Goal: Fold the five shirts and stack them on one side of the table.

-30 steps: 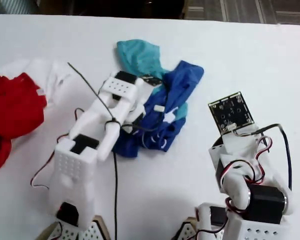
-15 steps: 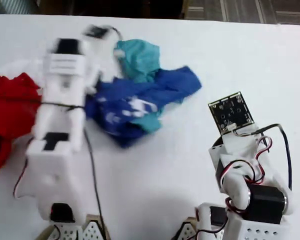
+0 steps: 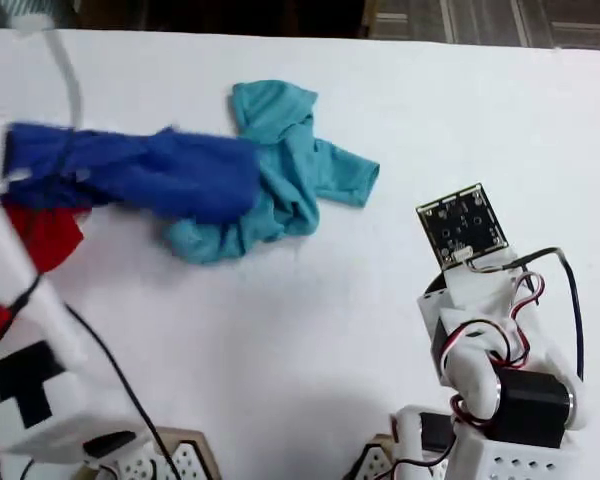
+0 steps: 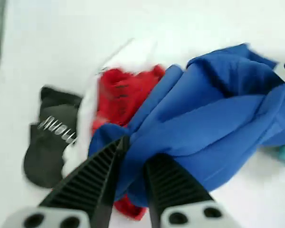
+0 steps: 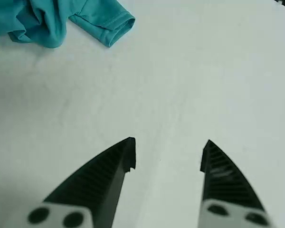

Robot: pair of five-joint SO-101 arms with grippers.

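My right arm (image 3: 490, 340) sits at the near right corner of the table (image 3: 330, 350). My right gripper (image 5: 168, 147) is spread wide and has hold of nothing; bare table surface lies below its fingers. The teal shirt (image 5: 47, 19) is farther out and to the left of this gripper, well apart from it.

My left arm (image 3: 30, 390) rises from the near left corner and runs along the left edge of the table. My left gripper (image 4: 135, 152) is almost closed, leaving only a narrow gap, and it is clamped on a fold of the blue shirt (image 4: 213, 118). The gripped fold is the left end of that shirt. From the gripper, the blue shirt (image 3: 140, 175) stretches to the right as a long band across the far left half of the table. Its right end overlaps the left part of the teal shirt (image 3: 300, 170).

The red shirt (image 3: 45, 235) lies at the left edge, and its far part is covered by the blue band. In the left wrist view, the red shirt (image 4: 121, 95) is just beyond my fingertips and rests against a crumpled white shirt (image 4: 83, 128). A black shirt (image 4: 50, 137) lies just beside the white one, on the side away from the blue shirt.

The teal shirt is crumpled, with one sleeve extending to the right.
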